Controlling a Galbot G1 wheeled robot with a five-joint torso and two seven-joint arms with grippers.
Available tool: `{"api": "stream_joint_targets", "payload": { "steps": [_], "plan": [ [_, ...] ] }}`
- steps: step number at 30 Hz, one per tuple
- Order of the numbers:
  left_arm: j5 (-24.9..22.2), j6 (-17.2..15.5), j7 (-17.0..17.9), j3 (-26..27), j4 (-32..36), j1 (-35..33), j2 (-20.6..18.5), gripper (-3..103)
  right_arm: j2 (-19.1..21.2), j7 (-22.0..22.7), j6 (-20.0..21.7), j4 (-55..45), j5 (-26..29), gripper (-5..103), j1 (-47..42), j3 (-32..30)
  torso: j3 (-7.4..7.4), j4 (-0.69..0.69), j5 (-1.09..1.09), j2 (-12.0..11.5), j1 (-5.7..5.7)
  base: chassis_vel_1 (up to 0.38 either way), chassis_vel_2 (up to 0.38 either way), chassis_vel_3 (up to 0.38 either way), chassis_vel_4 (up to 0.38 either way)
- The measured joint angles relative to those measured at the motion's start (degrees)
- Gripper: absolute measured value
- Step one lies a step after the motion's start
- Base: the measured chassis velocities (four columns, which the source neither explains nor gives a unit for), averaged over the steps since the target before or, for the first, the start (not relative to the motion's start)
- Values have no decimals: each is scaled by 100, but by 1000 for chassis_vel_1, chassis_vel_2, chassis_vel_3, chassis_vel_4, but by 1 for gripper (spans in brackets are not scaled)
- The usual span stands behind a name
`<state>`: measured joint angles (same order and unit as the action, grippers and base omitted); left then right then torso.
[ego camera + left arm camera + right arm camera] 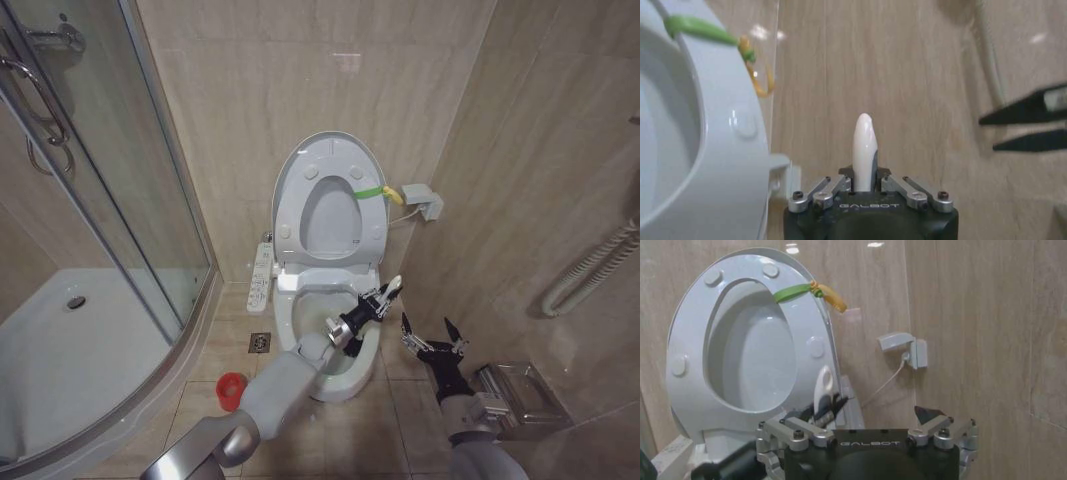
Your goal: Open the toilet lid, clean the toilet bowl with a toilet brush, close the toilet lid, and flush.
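**Obs:** Where's the brush, and who has it?

**Op:** I have the toilet brush (pixel 385 296) in my left pincer (pixel 366 309), pinched on the upper part of the slim pale handle. The handle tip pokes up and to the right past the fingers. The pincer hangs over the right rim of the toilet bowl (pixel 340 372). I can't make out the dark head from here; it's hidden behind the pincer.

**Obs:** Lid?

**Op:** The toilet lid (pixel 331 198) stands upright against the far wall, seat up with it, green-yellow strap (pixel 368 191) on its right edge. The red cup (pixel 231 389) sits on the floor, near left of the bowl.

**Obs:** Right arm?

**Op:** Right pincer (pixel 431 340) is spread, empty, just right of the bowl and apart from the brush.

**Obs:** Handling notes?

**Op:** My read: the brush is light and stiff, with a glossy handle, likely slippery if wet. A grip high on the shaft gives less control of the head, and it could twist under scrubbing load. The lid looks smooth, hinged, light; best taken at the strap or top edge.
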<state>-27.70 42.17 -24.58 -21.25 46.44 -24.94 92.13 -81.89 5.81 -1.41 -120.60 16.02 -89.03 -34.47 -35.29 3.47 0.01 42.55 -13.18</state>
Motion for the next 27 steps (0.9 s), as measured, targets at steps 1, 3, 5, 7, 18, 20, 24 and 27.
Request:
{"api": "stream_joint_targets", "payload": {
  "steps": [1, 3, 5, 7, 18, 20, 24, 27],
  "plan": [
    [-6, 62, -28, 12, 60, 0, 0, 19, 0, 0, 0, 0, 0, 100, 0, 0, 0, 0, 0, 0, 0, 0, 0, 0, 0],
    [-12, 86, -44, 18, 164, -39, 1, 19, 0, 0, 0, 0, 0, 100, 0, 0, 0, 0, -1, 0, 0, 0, 0, 0, 0],
    [-3, 85, -46, 37, 203, -75, 0, 19, 0, 0, 0, 0, 0, 100, 0, 0, 0, 1, -2, 0, 0, 0, 0, 0, 0],
    [12, 44, -36, 73, 279, -142, 0, 19, 0, 0, 0, 0, 0, 100, 0, 0, 0, 0, -2, 0, 0, 0, 0, 0, 0],
    [-49, -403, 275, 293, 1145, -684, -981, 19, 0, 1, 0, 0, 0, 100, 0, 0, 0, 0, -2, 0, 0, 0, 0, 0, 0],
    [-42, -442, 325, 512, 1289, -834, -1276, 19, 0, 1, 0, 0, 0, 100, 0, 0, 0, 0, -1, 0, 0, 0, 0, 0, 0],
    [-147, -546, 408, 716, 1548, -1059, -1566, 19, 0, -1, 0, 0, 0, 100, 0, 0, 0, 1, -3, 0, 0, 0, 0, 0, 0],
    [-214, -627, 451, 794, 1726, -1210, -1691, 19, 0, -1, 0, 0, 0, 100, 0, 0, 1, 0, -2, 0, 1, 0, 0, 0, 0]
  ]
}}
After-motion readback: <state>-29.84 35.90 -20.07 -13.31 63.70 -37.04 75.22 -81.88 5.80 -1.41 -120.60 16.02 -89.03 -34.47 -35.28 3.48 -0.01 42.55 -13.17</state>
